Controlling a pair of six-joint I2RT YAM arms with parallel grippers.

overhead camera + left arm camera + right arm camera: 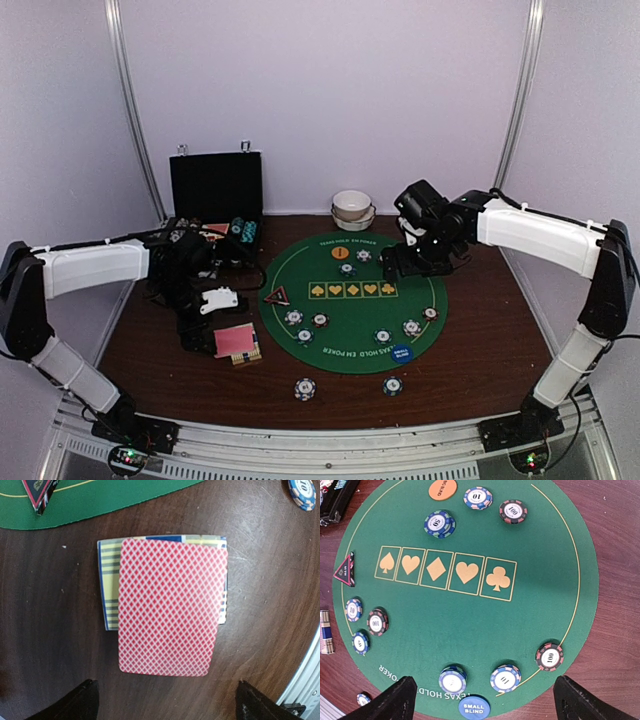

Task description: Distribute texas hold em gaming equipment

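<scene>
A pink-backed playing card [170, 607] lies on a yellow-and-blue striped card box [107, 590] on the brown table, left of the green mat [350, 300]. My left gripper [167, 707] is open and empty just short of the card, which also shows in the top view [237, 340]. My right gripper [487, 705] is open and empty above the mat's far side [397, 264]. On the mat lie striped poker chips [505, 676], an orange button [442, 488], a blue "small blind" button [473, 707] and a red triangular marker [345, 570].
A black hinged case [215, 190] stands open at the back left. White bowls [352, 208] sit behind the mat. Two chips [305, 388] [393, 385] lie on the table in front of the mat. A metal rail runs along the near edge.
</scene>
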